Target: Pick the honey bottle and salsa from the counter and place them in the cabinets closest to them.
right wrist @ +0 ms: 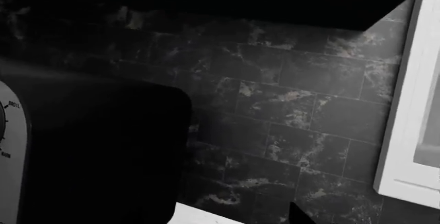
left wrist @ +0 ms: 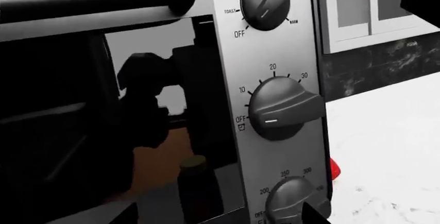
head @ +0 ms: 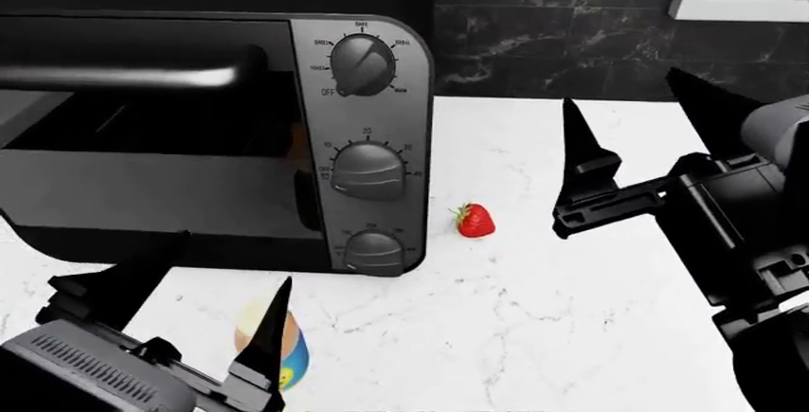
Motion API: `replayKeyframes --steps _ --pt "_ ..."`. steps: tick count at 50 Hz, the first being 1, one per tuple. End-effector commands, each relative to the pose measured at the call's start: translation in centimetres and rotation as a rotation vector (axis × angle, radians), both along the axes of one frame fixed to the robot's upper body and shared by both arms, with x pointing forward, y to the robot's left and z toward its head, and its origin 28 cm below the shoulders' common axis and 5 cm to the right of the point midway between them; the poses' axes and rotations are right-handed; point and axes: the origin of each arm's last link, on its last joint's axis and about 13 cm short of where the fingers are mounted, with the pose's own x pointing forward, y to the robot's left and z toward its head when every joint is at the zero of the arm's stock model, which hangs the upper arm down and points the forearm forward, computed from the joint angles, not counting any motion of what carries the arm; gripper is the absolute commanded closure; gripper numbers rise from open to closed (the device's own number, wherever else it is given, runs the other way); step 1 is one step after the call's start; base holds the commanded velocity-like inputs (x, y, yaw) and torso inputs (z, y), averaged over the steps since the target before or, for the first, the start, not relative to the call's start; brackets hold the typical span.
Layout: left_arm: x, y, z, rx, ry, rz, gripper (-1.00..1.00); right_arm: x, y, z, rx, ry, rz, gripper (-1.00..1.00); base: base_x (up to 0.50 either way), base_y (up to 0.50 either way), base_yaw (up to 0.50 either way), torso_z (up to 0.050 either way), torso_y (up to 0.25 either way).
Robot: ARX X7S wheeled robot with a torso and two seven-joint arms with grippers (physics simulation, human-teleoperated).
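1. The small honey bottle (head: pixel 276 344), cream-capped with a blue label, is standing on the white marble-look counter (head: pixel 531 317) just before the grey toaster oven (head: pixel 215 137).
2. The left gripper (head: pixel 189 322) is hovering beside it, jaws spread and empty; one finger could topple the bottle.
3. The right gripper (head: pixel 638 137) is hanging open well to the right of the red strawberry (head: pixel 476 221), aimed at the back wall.
4. The salsa is not showing.
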Motion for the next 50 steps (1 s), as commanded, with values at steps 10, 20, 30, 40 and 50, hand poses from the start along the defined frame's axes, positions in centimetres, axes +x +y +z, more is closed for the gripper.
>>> replayKeyframes --steps 10,20,30,40,50 --pt "0.2 -0.2 -2.3 0.056 0.135 -0.012 -1.0 0.1 0.1 0.9 0.032 -0.045 -0.003 -1.0 0.0 0.0 0.0 0.0 -0.002" --pt "0.8 -0.4 -3.1 0.077 0.175 0.0 -1.0 0.1 0.2 0.8 0.033 -0.044 0.0 -1.0 0.0 0.0 0.0 0.0 0.0" --pt "1.8 -0.6 -4.3 0.116 0.231 0.011 -1.0 0.1 0.2 0.8 0.034 -0.047 0.0 -1.0 0.0 0.0 0.0 0.0 0.0" --pt "2.2 -0.6 -5.3 0.154 0.287 0.025 -1.0 0.0 0.1 0.9 0.036 -0.051 -0.001 -1.0 0.0 0.0 0.0 0.0 0.0" --pt "2.0 -0.3 -5.8 0.167 0.324 0.022 1.0 0.0 0.2 1.1 0.034 -0.052 0.0 -1.0 0.0 0.0 0.0 0.0 -0.001"
